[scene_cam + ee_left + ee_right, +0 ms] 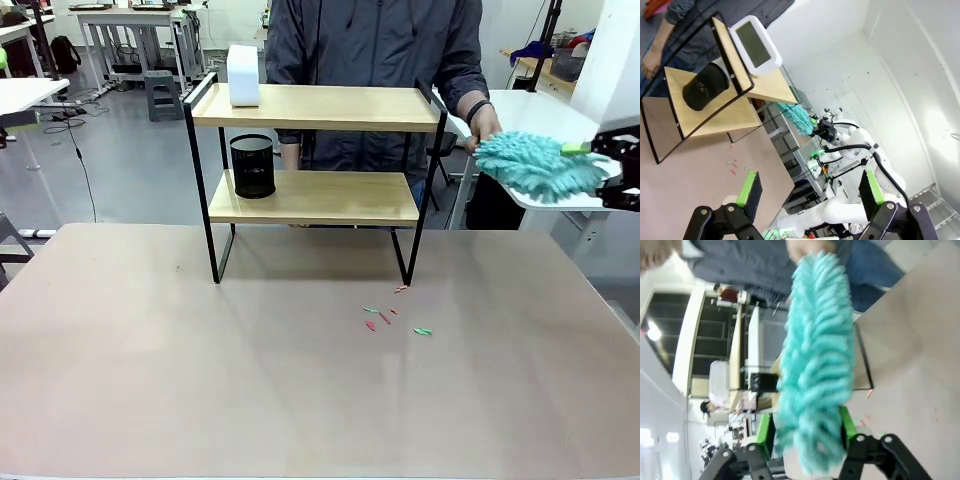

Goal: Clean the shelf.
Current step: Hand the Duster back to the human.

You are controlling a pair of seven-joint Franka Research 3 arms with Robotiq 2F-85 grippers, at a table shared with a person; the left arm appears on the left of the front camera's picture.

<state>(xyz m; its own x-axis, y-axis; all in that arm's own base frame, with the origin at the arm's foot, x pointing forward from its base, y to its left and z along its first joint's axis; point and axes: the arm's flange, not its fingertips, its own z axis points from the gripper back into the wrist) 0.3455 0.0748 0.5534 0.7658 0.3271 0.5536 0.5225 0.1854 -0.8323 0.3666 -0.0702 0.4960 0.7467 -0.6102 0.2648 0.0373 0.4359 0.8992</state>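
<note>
Front view: the shelf (315, 150) is standing at the table's far side, carrying a white device (243, 75) above and a black mesh cup (252, 166) below, its boards clear of scraps. Colored scraps (392, 318) are lying nearby. Rightward, the person's hand (484, 126) is touching the teal duster (540, 165) sitting between the right gripper's (807, 432) partly-closed fingers. The left gripper (807, 187) is gaping empty.

Teal duster (540, 165), black-framed shelf (315, 108)
</note>
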